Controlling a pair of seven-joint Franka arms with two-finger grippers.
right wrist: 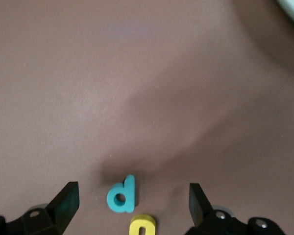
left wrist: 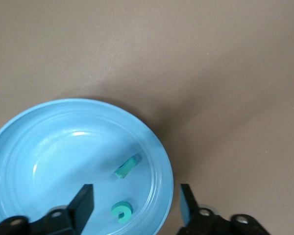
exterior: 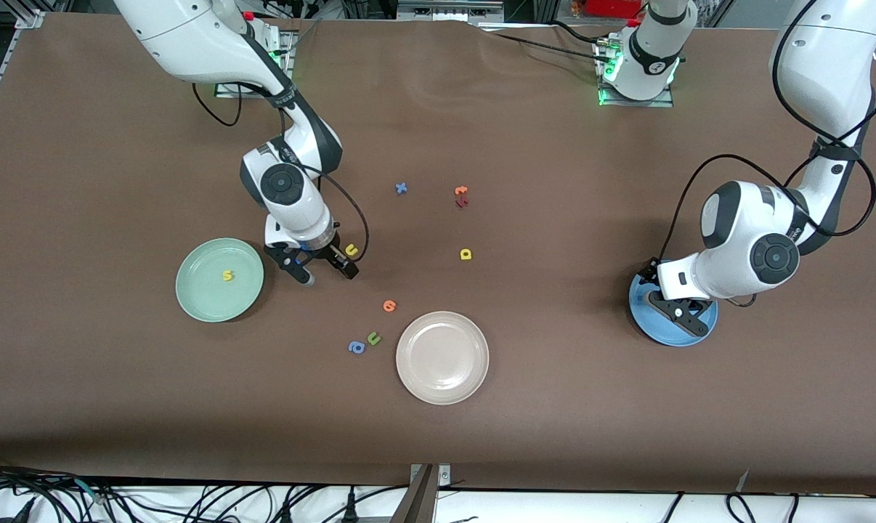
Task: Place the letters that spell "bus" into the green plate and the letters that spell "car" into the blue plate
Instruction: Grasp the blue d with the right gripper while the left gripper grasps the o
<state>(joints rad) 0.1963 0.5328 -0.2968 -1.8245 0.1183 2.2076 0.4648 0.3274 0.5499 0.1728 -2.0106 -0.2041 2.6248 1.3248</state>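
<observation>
With the right tool [right wrist: 132, 208] open over the teal letter [right wrist: 121, 196], it should drop straight, missing the yellow u [right wrist: 142, 225]; the left tool [left wrist: 134, 205] hangs open over the blue plate [left wrist: 49, 147]

The front view looked down from high across the table [exterior: 118, 436] toward both bases, while the left wrist view hung close over the blue plate [left wrist: 19, 147] and the right wrist view close over the yellow "u" [right wrist: 142, 225], both seen small in front.
</observation>
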